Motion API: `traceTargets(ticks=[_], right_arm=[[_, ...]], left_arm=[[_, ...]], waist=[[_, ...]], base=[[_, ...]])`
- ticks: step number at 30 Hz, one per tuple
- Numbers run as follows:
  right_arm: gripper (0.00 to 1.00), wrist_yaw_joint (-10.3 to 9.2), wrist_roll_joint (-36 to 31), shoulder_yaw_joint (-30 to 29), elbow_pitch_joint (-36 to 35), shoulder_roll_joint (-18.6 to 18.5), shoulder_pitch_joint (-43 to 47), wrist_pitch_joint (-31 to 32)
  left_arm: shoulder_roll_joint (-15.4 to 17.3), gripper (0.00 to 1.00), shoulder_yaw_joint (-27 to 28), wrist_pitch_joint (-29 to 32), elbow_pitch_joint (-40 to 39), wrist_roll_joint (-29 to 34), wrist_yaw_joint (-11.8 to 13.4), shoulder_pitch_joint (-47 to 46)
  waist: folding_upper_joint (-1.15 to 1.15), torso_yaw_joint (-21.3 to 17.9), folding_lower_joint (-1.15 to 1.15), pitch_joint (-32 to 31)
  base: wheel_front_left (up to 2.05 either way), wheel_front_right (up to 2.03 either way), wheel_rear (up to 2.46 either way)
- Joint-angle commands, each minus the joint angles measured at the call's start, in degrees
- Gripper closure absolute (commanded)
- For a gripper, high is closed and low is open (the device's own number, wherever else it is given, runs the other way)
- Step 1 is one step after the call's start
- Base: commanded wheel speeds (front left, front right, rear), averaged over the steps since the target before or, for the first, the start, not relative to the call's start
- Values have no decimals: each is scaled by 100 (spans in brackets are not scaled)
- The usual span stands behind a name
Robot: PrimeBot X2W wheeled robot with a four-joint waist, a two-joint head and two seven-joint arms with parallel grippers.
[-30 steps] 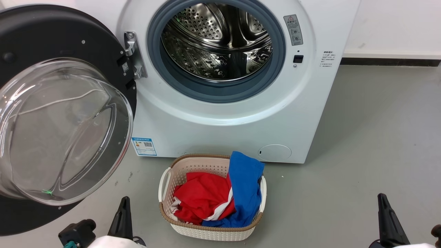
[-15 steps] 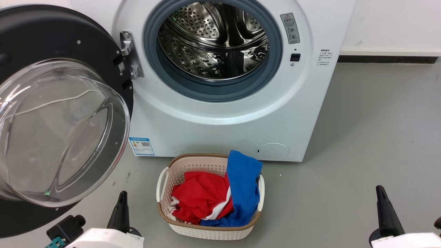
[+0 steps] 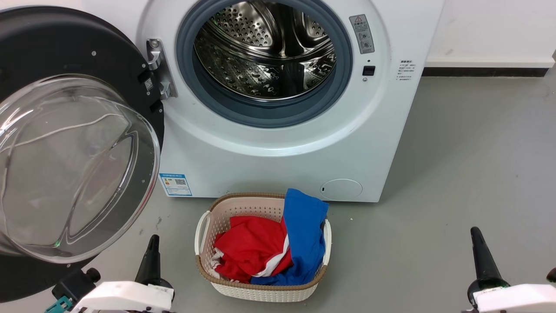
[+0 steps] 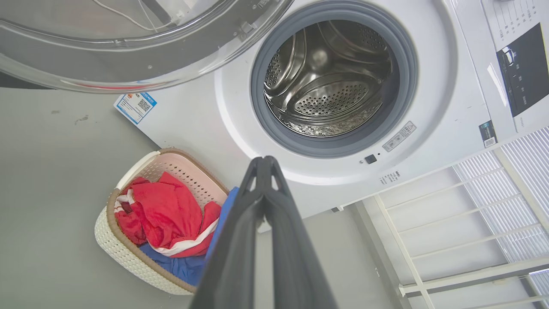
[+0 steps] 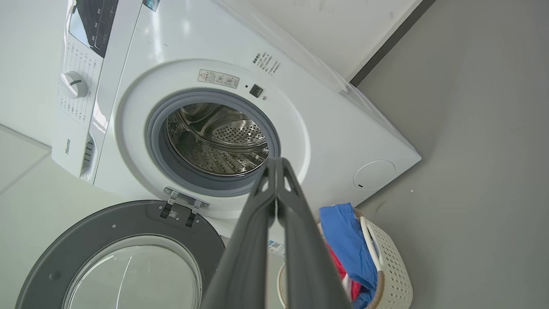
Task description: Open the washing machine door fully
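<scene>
Firstly, head view: we see the washing machine door standing wide open at the left of the washing machine. It hangs on its hinge, with the glass bowl bulging toward us and the drum uncovered. The floor is grey and the wall white. A basket just before the machine holds a red garment and a blue garment draped over the rim.

Left wrist view: the left gripper has its fingers pressed together, gripping nothing.

Right wrist view: the right gripper is likewise closed on nothing.
</scene>
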Motion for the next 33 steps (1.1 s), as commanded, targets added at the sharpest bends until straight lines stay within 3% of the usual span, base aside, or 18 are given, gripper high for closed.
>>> traceTargets(ticks=[1,33], right_arm=[[100,1,178,4,-16,-47,-177,43],[100,1,2011,-15,306,-42,-631,529]], left_arm=[[9,100,37,42,-33,-185,-62,-153],[4,100,213,517,103,-2147,-196,-450]], waist=[[0,-6,0,3],[0,-132,0,59]], base=[[0,0,0],[0,0,0]])
